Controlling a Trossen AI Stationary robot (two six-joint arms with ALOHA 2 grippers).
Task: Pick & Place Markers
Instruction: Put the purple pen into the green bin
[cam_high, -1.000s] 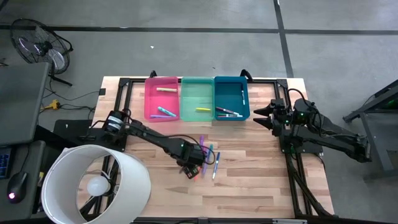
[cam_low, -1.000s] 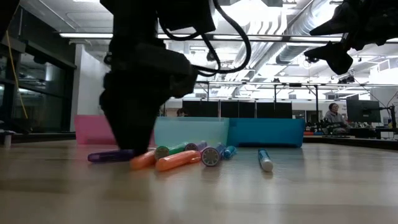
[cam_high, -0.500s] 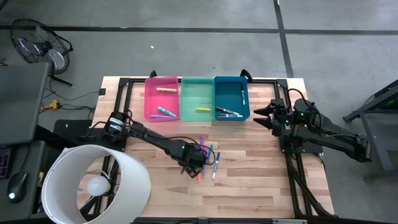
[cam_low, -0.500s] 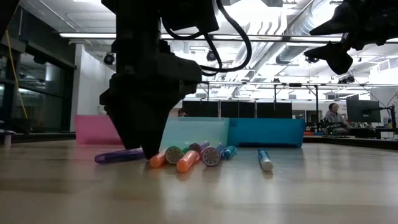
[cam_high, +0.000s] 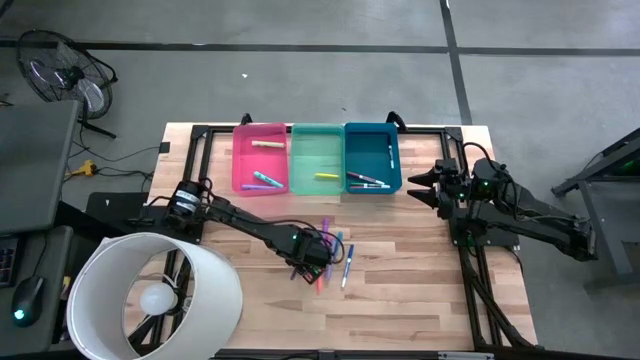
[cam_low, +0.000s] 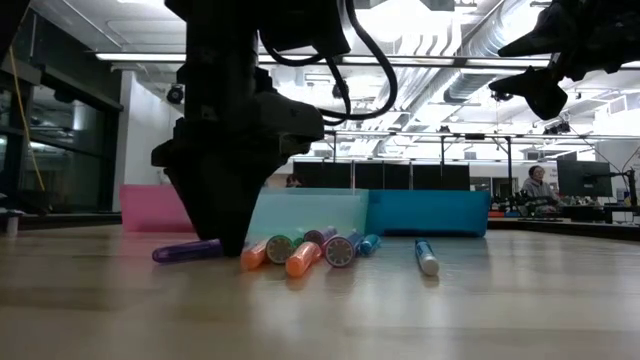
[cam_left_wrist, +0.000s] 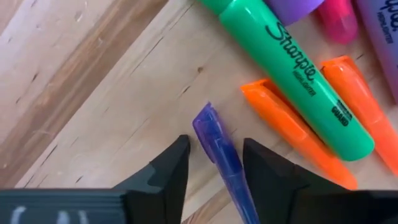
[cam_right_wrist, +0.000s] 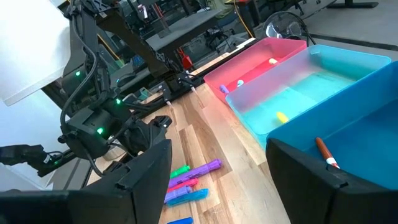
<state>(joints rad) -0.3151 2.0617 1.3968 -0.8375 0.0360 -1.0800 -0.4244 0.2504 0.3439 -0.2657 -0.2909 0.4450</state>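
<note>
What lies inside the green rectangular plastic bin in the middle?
In the green rectangular plastic bin, one yellow marker shows near its front wall, seen from above. The rest of its floor looks bare. The low view shows only its outer wall.

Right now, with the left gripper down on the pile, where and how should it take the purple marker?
Grip the purple marker mid-barrel, straight from above. It lies flat on the table, apart from the orange marker, and already runs between the left gripper's fingers, so closing across the barrel should probably hold it.

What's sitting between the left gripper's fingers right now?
The left wrist view shows a purple marker lying on the table between the left gripper's fingers, which haven't closed on it.
</note>
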